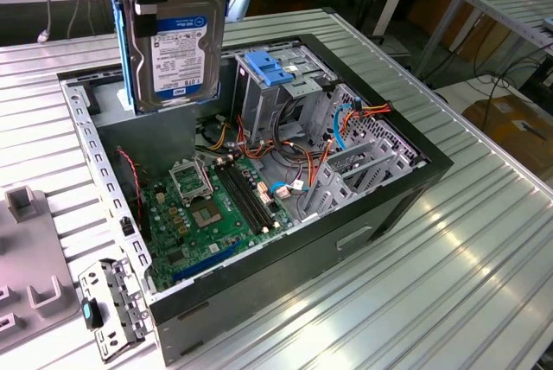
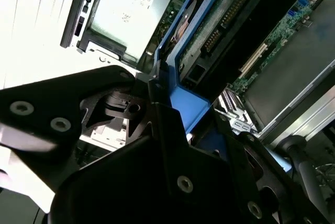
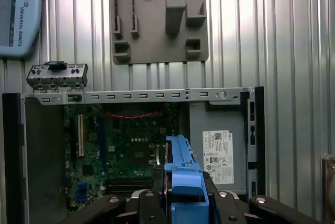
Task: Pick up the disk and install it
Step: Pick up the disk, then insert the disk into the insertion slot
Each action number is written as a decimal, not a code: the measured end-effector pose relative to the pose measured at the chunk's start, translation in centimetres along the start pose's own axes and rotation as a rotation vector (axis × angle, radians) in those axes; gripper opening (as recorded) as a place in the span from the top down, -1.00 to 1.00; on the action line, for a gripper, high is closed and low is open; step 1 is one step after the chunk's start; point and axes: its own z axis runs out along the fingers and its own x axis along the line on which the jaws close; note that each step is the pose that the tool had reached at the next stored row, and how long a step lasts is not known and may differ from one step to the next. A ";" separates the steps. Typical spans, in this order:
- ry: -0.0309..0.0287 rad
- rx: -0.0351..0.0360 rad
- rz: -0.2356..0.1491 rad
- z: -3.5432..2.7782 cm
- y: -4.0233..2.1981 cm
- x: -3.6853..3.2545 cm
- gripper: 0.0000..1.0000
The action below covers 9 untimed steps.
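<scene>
The disk (image 1: 177,52), a silver drive with a white-and-blue label and blue side rails, hangs upright above the back left corner of the open computer case (image 1: 415,175). My gripper (image 1: 149,7) is shut on its upper edge, coming down from above. In the first wrist view the disk's blue rail (image 3: 182,174) sticks out from between the black fingers (image 3: 149,205), over the case interior. The second wrist view shows the disk's underside circuit board (image 2: 220,30) edged by the blue rail (image 2: 180,85).
Inside the case lie the green motherboard (image 1: 216,206), a grey box with a white sticker (image 3: 217,148), and a metal drive cage with a blue latch (image 1: 272,67) and cables. Beside the case on the ribbed table sit a grey fixture (image 1: 26,258), a metal bracket (image 1: 108,305) and a pendant (image 3: 18,14).
</scene>
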 end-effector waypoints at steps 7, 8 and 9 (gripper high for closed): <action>0.0000 -0.0001 0.016 0.27 -0.79 0.01 0.26; 0.0001 -0.0001 0.017 0.27 -0.80 0.00 0.26; 0.0001 -0.0001 0.017 0.27 -0.80 0.00 0.26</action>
